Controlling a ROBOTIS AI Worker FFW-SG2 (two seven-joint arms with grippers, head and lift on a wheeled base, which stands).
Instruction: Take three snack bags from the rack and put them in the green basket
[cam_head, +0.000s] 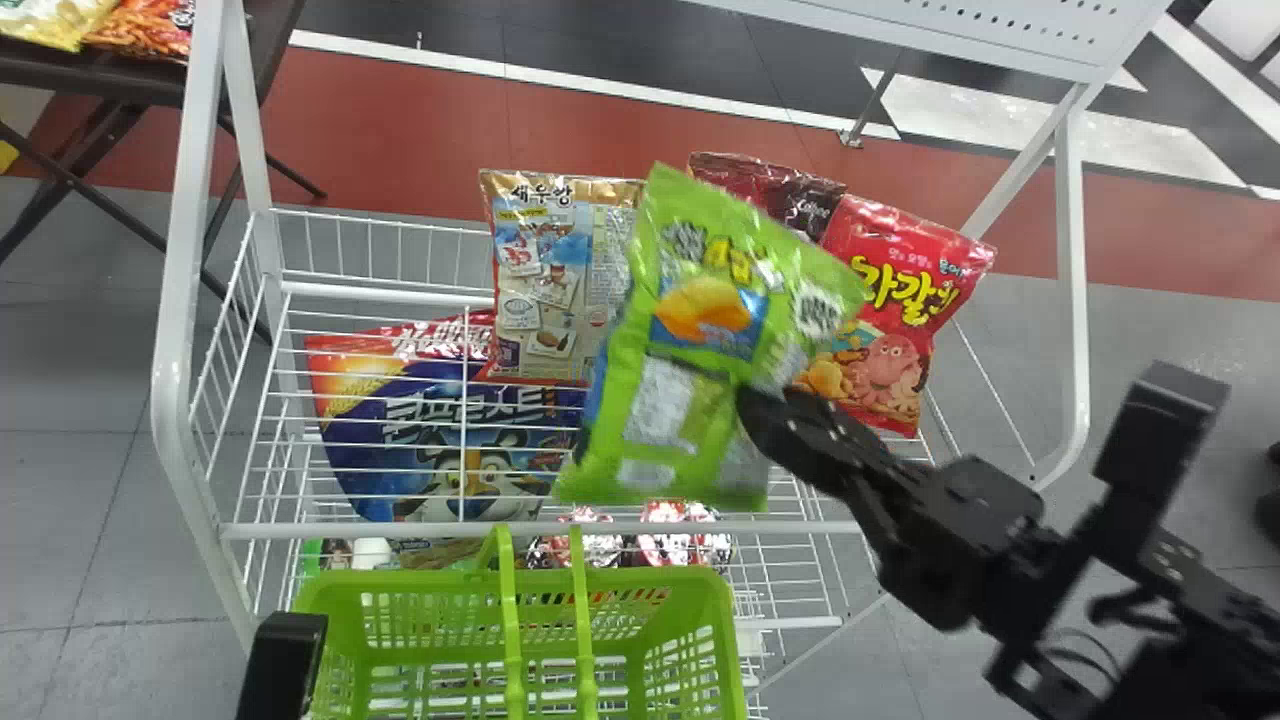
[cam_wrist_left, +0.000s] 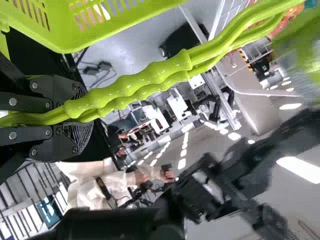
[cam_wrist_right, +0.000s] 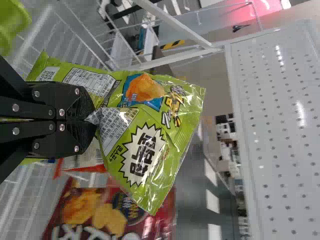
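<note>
My right gripper (cam_head: 765, 415) is over the rack's front part, pinching the side of a green snack bag (cam_head: 700, 320) that hangs above the wire shelf. In the right wrist view the right gripper (cam_wrist_right: 92, 120) is closed on the crumpled edge of the green snack bag (cam_wrist_right: 145, 135). The green basket (cam_head: 540, 590) stands in front of the rack, left of that bag's lower end. My left gripper (cam_wrist_left: 75, 117) holds the basket's handles (cam_wrist_left: 135, 82); part of the left arm (cam_head: 283, 660) is at the basket's left.
On the white wire rack (cam_head: 360, 295) are a gold bag (cam_head: 550, 280), a blue bag (cam_head: 450, 430), a red bag (cam_head: 890, 310) and a dark red bag (cam_head: 765, 190). White uprights frame both sides. A dark table (cam_head: 80, 70) stands behind at the left.
</note>
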